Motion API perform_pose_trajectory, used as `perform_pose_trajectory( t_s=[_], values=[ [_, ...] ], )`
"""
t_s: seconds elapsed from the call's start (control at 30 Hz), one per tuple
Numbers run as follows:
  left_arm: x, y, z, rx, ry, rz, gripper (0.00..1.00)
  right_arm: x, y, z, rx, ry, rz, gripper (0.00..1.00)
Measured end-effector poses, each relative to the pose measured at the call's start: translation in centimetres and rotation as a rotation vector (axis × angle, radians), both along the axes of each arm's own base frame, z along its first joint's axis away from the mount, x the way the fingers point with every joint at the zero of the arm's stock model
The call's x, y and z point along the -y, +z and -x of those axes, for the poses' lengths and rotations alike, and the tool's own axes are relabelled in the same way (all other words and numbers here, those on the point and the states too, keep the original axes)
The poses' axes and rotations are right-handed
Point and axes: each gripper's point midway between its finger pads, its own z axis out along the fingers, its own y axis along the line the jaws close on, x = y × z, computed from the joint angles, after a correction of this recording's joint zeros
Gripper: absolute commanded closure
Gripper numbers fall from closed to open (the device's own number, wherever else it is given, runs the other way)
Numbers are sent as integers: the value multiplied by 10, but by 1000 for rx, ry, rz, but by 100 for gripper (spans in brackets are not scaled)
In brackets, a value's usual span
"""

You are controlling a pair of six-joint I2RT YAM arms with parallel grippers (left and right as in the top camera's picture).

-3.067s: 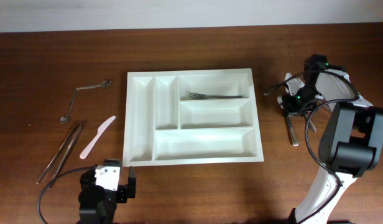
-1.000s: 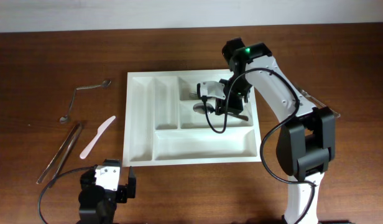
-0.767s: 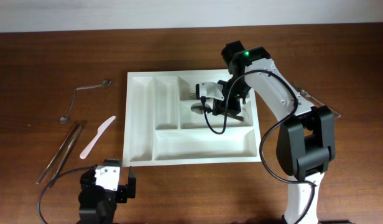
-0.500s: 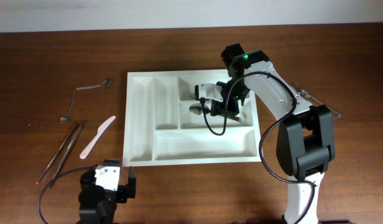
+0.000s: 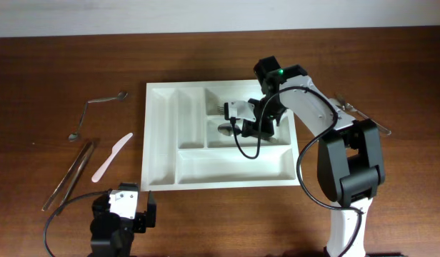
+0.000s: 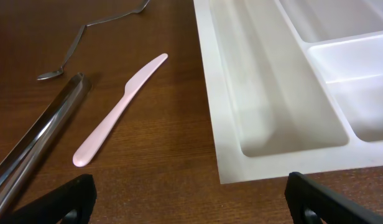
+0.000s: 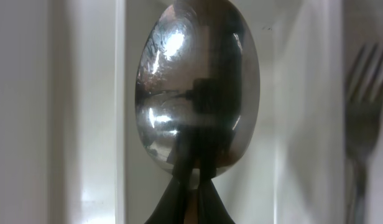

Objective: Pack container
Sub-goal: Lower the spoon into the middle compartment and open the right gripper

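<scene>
Big white tray lies mid-way across the desk. Over the tray's middle right compartment the right gripper pinches a spoon by its handle, bowl toward the tray's left side. A fork lies in the compartment behind. By the tray's front-left corner the left gripper is spread wide and empty; a pink knife lies left of the tray.

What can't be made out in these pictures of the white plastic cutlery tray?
- Steel spoon: handle cut off by the right wrist view's bottom edge; overhead, the right gripper covers it.
- Steel fork: handle hidden overhead under the right arm; cropped by the wrist view's right edge.
- Metal utensils right of the white tray: too small overhead, partly behind the arm.
</scene>
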Motion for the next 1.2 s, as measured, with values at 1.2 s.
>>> perform_pose_trajectory(
  t_s=[1.2],
  values=[
    [0,0,0,0,0,0,1,-9,35,-27,21,-131,-24,64]
  ],
)
